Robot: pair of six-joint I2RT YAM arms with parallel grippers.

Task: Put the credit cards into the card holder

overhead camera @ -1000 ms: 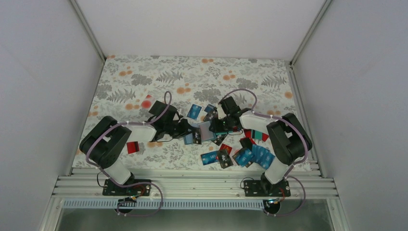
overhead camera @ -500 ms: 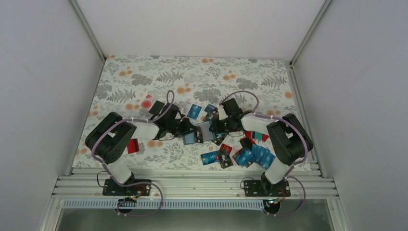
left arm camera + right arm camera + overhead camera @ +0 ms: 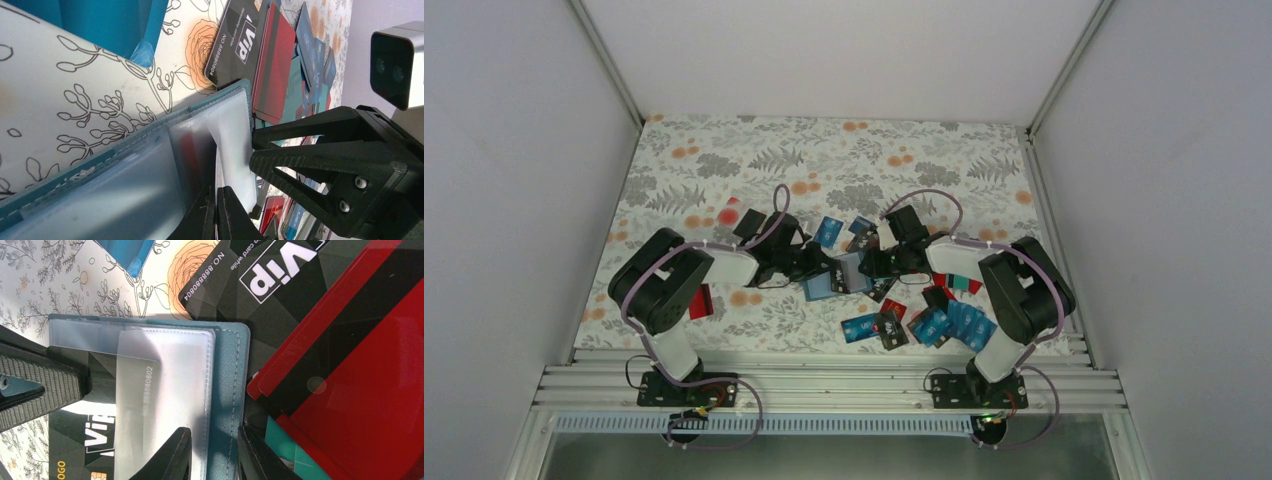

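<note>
Wallet (image 3: pixel 836 277) shifted left since a second ago; my left gripper (image 3: pixel 216 212) clamps it, right gripper (image 3: pixel 212 452) still open astride its edge, black card (image 3: pixel 107 405) half-sleeved.

Teal card holder (image 3: pixel 227 390), floral-print table (image 3: pixel 724 160)

**Right wrist view: contents**

Teal card holder (image 3: pixel 227 390), open, clear sleeves up; black VIP card (image 3: pixel 107 415) partly inside a sleeve. Right gripper (image 3: pixel 212 452) astride its edge. Second black VIP card (image 3: pixel 280 285), red cards (image 3: pixel 360 405) beside.
</note>
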